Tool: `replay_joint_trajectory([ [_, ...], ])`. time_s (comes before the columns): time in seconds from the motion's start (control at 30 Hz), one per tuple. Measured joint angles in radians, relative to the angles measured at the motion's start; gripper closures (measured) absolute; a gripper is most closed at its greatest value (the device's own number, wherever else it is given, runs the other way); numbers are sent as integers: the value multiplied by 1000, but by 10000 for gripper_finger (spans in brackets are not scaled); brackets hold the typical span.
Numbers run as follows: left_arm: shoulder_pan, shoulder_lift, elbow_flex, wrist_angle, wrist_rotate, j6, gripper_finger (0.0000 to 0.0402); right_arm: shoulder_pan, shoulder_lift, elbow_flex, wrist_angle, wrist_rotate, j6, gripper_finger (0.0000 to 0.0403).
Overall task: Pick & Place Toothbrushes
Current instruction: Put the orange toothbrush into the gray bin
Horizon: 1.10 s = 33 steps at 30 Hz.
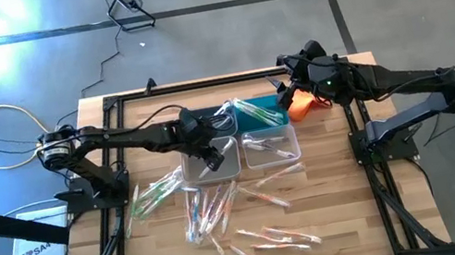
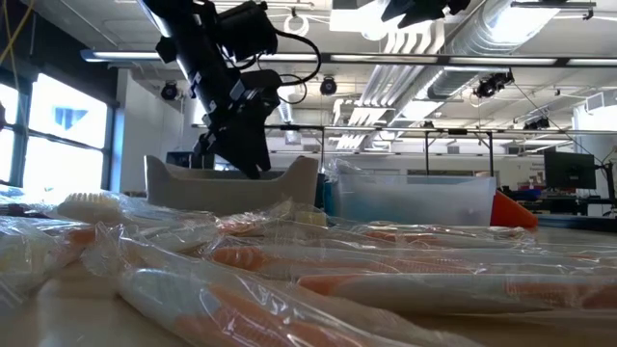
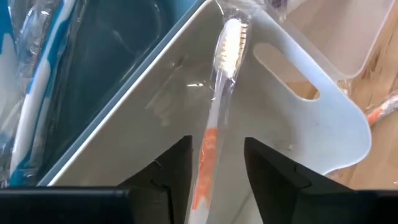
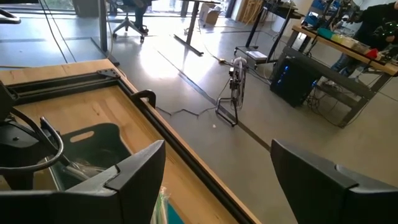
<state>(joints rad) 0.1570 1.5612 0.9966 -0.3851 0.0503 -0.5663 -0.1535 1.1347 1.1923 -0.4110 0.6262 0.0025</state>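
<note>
Crinkled clear-wrapped toothbrushes (image 2: pixel 318 280) fill the low view's foreground. Left gripper (image 3: pixel 214 180), released, straddles an orange-handled toothbrush (image 3: pixel 217 112) in the smooth grey bin (image 3: pixel 292 124); right gripper (image 4: pixel 211 180) open.

1. The wooden worktop (image 1: pixel 338 221) carries four small bins (image 1: pixel 211 160) grouped near its far middle.
2. Wrapped toothbrushes (image 1: pixel 270 237) lie scattered across its near half.
3. An orange cloth (image 1: pixel 301 103) lies beside the bins.
</note>
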Motion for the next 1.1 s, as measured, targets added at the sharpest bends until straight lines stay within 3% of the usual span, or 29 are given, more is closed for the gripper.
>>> replay_joint_trajectory([
  [0.53, 0, -24, 0, 1, 67, -20, 261, 0, 0, 0, 1, -1, 0, 117],
  [0.93, -1, -127, 0, 0, 62, 66, 389, 1, 0, 0, 2, -8, 30, 117],
  [1.1, -32, -181, 0, 0, -11, 100, 394, 1, 0, 0, 2, -8, 31, 117],
])
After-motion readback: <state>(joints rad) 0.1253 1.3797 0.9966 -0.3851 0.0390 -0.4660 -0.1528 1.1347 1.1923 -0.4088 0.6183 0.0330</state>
